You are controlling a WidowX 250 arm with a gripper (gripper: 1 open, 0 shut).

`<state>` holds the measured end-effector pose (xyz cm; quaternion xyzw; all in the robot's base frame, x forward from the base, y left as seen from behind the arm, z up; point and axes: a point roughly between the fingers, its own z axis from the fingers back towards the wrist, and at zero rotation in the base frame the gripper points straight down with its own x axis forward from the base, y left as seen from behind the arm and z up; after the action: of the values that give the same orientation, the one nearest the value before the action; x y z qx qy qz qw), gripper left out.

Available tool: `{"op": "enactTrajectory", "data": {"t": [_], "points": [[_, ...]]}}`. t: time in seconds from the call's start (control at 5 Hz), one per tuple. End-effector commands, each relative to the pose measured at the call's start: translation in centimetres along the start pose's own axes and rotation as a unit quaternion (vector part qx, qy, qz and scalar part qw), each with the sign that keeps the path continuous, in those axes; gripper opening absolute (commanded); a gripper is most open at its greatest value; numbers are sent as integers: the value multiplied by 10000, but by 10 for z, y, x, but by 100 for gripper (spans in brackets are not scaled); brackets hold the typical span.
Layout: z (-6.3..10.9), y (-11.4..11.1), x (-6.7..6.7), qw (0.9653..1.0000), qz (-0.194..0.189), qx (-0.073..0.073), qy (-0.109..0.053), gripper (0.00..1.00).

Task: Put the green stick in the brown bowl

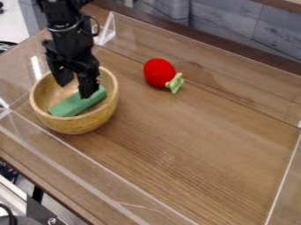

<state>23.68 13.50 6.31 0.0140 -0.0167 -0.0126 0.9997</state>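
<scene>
While the gripper (73, 77) hangs over the brown bowl (47, 113), its jaws stand spread and grip nothing.

Item one: brown bowl, round, wooden, on the left part of the wooden table (200, 149). Item two: green stick (84, 102), lying slanted inside the bowl, one end resting up against the right wall; one dark finger (90, 84) points down just above it, the other finger over the left part of the bowl's inside. Whether a finger touches the stick cannot be told. Item three: red ball (160, 71) with small green leaf, on the table well apart to the right. Item four: clear plastic walls (141, 195) around the table.
</scene>
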Motion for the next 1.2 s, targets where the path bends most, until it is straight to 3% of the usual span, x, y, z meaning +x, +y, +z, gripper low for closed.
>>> {"op": "enactTrajectory", "data": {"t": [0.0, 0.2, 0.4, 0.6, 1.0], "points": [[8, 11, 7, 9999, -74, 103, -89, 100], [6, 15, 8, 9999, -138, 75, -41, 0], [-3, 7, 16, 9996, 260, 70, 26, 100], [-10, -1, 23, 9979, 636, 78, 69, 0], [-17, 8, 14, 9956, 923, 36, 130, 0]]}}
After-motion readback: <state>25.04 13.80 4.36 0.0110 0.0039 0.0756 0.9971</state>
